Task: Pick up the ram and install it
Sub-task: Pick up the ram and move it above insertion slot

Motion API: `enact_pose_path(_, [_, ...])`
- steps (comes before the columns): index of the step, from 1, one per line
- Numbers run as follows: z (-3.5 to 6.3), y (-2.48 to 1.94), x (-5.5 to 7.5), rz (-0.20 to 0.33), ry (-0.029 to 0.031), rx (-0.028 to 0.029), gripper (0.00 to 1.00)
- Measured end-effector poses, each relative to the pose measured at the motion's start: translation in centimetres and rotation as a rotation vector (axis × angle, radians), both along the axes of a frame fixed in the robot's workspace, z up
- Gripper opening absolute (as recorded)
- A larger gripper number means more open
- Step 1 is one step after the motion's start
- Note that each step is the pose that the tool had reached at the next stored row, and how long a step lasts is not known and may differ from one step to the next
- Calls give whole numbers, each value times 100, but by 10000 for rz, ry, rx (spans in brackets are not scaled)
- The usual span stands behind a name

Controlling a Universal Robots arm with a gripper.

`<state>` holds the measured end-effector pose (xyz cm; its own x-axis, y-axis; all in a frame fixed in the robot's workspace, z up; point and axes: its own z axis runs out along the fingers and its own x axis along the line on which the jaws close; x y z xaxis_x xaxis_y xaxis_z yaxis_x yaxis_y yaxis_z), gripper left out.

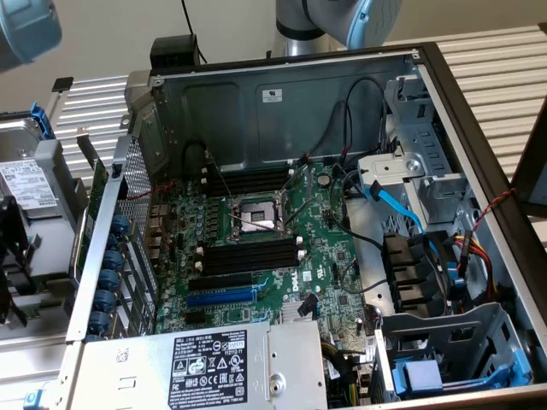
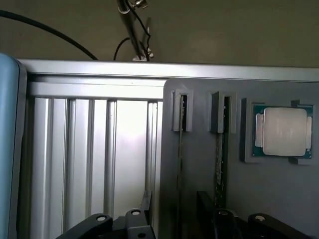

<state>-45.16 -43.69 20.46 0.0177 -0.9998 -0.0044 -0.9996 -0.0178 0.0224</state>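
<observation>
While the open grey metal computer case (image 1: 282, 94) is being shown in the exterior view with its green motherboard (image 1: 329, 256) lying flat inside, the long black memory slots (image 1: 248, 256) beside the square processor socket (image 1: 256, 213) are being seen empty, with the blue expansion slot (image 1: 220, 297) just past them and the grey and pale blue robot arm (image 1: 342, 17) being held above the rear wall of the case. In the wrist view, the thin, flat ram stick (image 2: 180, 164) is being presented edge-on, as a narrow dark line standing upright in a slot of a grey plastic holder tray (image 2: 279, 199). A second ram stick (image 2: 220, 159) is being held the same way in the neighbouring slot, its edge looking greenish and dotted with small parts, and a square silver-lidded processor chip (image 2: 283, 132) is being kept in a recess further along the tray. The tray is being carried by a ribbed aluminium table (image 2: 89, 149). The black gripper (image 2: 175, 209) is being held spread wide over the tray, its fingers (image 2: 147, 204) on either side of the first stick's line, and nothing is being pinched.
</observation>
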Motion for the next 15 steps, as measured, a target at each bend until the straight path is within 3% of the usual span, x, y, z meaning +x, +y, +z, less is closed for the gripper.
enact_pose_path(2, [-18, 0, 8, -1, 55, 51, 48])
enact_pose_path(5, [-61, 1, 18, -3, 78, 90, 48])
enact_pose_path(8, [-75, 1, 20, -3, 239, 107, 48])
enact_pose_path(9, [-76, 2, 20, -5, 266, 113, 48])
enact_pose_path(15, [-80, 6, 21, -2, 273, 123, 48])
